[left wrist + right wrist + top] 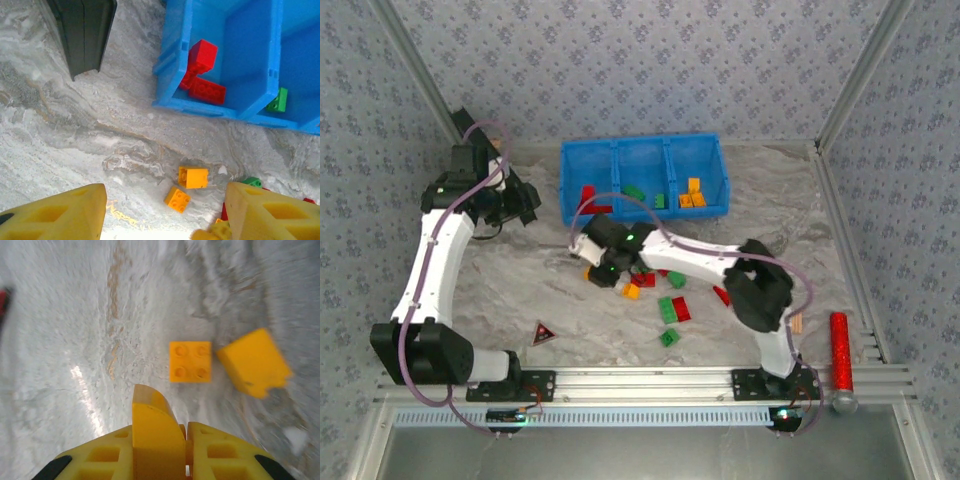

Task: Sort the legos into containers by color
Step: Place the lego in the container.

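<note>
The blue bin [568, 170] stands at the back; its left compartment holds red bricks [202, 75], the middle one green [634, 192], the right one orange [692, 192]. Loose red, green and orange legos [667, 308] lie mid-table. My right gripper [585, 248] reaches over the pile's left end. In the right wrist view it [165, 432] is shut on a yellow brick [152, 415], just short of two orange bricks [190, 361] on the table. My left gripper [523, 203] hangs left of the bin, open [166, 187], nothing between its fingers.
A dark red-marked triangle [543, 333] lies front left. A red cylinder [839, 345] sits by the right frame rail. A dark block [82, 35] shows left of the bin in the left wrist view. Patterned walls close three sides.
</note>
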Robot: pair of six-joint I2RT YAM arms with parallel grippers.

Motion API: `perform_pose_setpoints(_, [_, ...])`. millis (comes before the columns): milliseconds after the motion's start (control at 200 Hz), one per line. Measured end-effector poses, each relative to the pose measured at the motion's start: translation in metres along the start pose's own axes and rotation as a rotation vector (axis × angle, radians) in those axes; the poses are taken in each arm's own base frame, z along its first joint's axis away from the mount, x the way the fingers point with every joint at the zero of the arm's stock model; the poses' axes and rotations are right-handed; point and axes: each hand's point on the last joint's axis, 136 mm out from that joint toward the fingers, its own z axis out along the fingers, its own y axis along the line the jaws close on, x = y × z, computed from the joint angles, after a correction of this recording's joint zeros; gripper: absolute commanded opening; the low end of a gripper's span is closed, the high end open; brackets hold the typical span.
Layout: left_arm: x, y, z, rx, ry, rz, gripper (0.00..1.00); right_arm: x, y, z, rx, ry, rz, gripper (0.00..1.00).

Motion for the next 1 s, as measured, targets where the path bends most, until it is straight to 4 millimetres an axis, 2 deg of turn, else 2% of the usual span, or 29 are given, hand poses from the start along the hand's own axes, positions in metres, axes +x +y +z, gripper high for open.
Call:
perform_pose_setpoints(115, [0.016,-0.005,0.010,-0.006,0.042,0.042,0.64,-0.006,-0.018,-0.051,0.007,-0.098,0.073,0.18])
perform_pose_setpoints(215, [0.037,-0.018,0.021,0.004,0.093,0.111,0.64,0.000,-0.043,-0.085,0.038,-0.154,0.147,0.19])
perform_pose_setpoints(325, [0.067,-0.041,0.035,0.020,0.145,0.215,0.64,0.020,-0.092,-0.113,0.118,-0.184,0.265,0.19])
perform_pose_setpoints(440, [0.101,-0.076,0.048,0.047,0.188,0.344,0.65,0.047,-0.155,-0.135,0.243,-0.191,0.411,0.19])
perform_pose_setpoints(530, [0.124,-0.103,0.064,0.066,0.210,0.436,0.65,0.070,-0.196,-0.148,0.346,-0.183,0.517,0.19])
perform_pose_setpoints(650, [0.159,-0.123,0.094,0.043,0.282,0.525,0.67,0.081,-0.241,-0.157,0.438,-0.195,0.629,0.19])
perform_pose_setpoints(790, [0.195,-0.134,0.130,-0.020,0.365,0.573,0.70,0.085,-0.288,-0.155,0.511,-0.206,0.712,0.19])
perform_pose_setpoints(875, [0.215,-0.140,0.144,-0.046,0.394,0.592,0.71,0.086,-0.309,-0.147,0.531,-0.203,0.740,0.19])
perform_pose_setpoints(1004, [0.234,-0.151,0.156,-0.052,0.414,0.602,0.72,0.085,-0.332,-0.133,0.544,-0.195,0.756,0.19])
